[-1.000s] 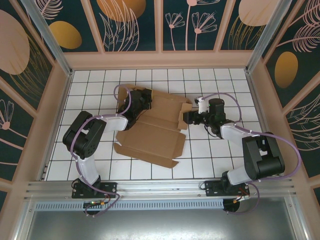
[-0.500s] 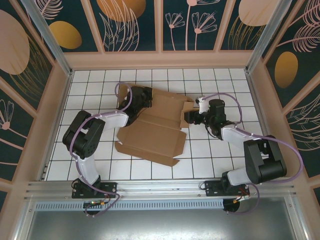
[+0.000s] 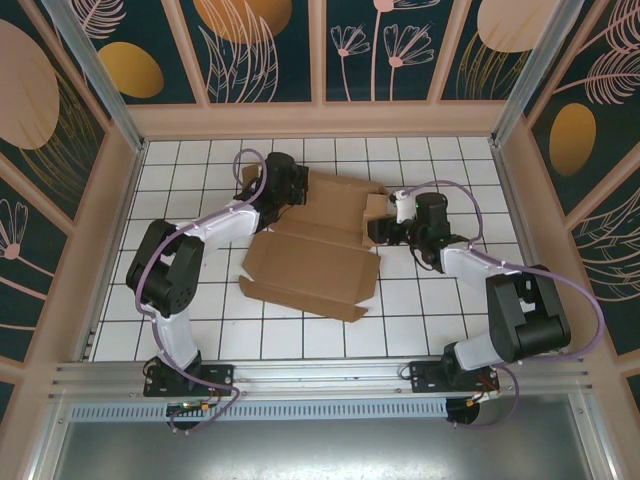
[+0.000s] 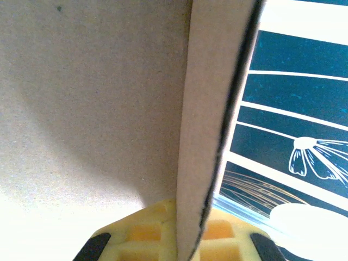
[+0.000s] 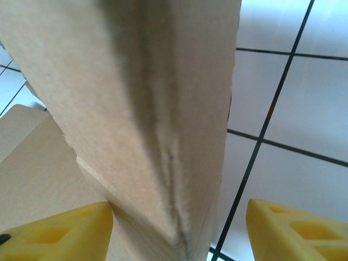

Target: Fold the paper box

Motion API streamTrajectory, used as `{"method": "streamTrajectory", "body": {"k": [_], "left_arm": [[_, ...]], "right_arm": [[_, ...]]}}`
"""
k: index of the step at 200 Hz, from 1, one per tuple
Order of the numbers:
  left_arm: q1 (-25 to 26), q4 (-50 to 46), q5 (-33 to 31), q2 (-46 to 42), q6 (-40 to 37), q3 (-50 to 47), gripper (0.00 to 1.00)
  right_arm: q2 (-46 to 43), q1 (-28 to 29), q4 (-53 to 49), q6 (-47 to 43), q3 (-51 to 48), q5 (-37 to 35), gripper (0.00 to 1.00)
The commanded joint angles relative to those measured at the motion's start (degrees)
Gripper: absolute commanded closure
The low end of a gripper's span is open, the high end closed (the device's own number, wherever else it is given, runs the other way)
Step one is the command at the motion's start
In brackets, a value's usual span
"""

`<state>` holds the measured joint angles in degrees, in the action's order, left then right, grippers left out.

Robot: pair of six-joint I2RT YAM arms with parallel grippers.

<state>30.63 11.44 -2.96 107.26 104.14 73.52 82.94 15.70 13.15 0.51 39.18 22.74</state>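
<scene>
The paper box looks light and bendy, best held at its flaps; left gripper pinches one flap, right gripper stands open around another

Brown paper box on tiled table

The paper box, a brown die-cut cardboard sheet, covers the middle of the white, black-gridded tile table. The white-and-black left arm and right arm flank it, each trailing a looped purple cable. Bare tiles run along the far side below the beige wooden back wall and down both outer sides. They also fill a strip between the sheet's near edge and the grey metal rail (both arm bases are bolted there). At the right gripper, a raised cardboard flap stands between the yellow fingers, with open tile beside one of them.
</scene>
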Motion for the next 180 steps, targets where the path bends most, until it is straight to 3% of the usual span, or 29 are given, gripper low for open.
{"method": "streamTrajectory", "body": {"k": [1,29,88,99,104,109,149,180], "left_arm": [[-0.14,-8.11,2.15,1.04,-0.78,2.78,1.0],[-0.1,-12.11,3.36,1.8,-1.04,4.32,1.0],[-0.17,-10.38,3.8,0.75,-0.88,4.1,1.0],[-0.14,-10.54,3.85,0.67,-1.1,4.39,1.0],[-0.21,-10.68,3.87,0.65,-1.2,4.52,1.0],[-0.18,-10.89,3.9,0.52,-1.28,4.62,1.0],[-0.14,-11.77,3.58,-0.43,-1.79,4.22,1.0],[-0.18,-11.62,3.75,-0.65,-1.48,3.43,1.0]], "right_arm": [[1.3,0.45,-2.87,0.66,3.79,-2.04,0.34],[3.58,0.57,-5.29,1.93,7.57,-3.0,0.34],[5.21,1.09,-9.56,1.86,10.71,-8.15,0.33],[4.22,0.95,-8.87,1.44,9.9,-7.6,0.25],[3.87,0.87,-8.69,1.11,9.59,-7.42,0.08],[3.62,0.78,-8.73,0.78,9.52,-7.17,0.05],[2.02,-2.15,-7.27,0.45,7.74,-3.39,0.09],[-0.33,-4.62,-4.12,0.45,4.64,5.72,0.18]]}}
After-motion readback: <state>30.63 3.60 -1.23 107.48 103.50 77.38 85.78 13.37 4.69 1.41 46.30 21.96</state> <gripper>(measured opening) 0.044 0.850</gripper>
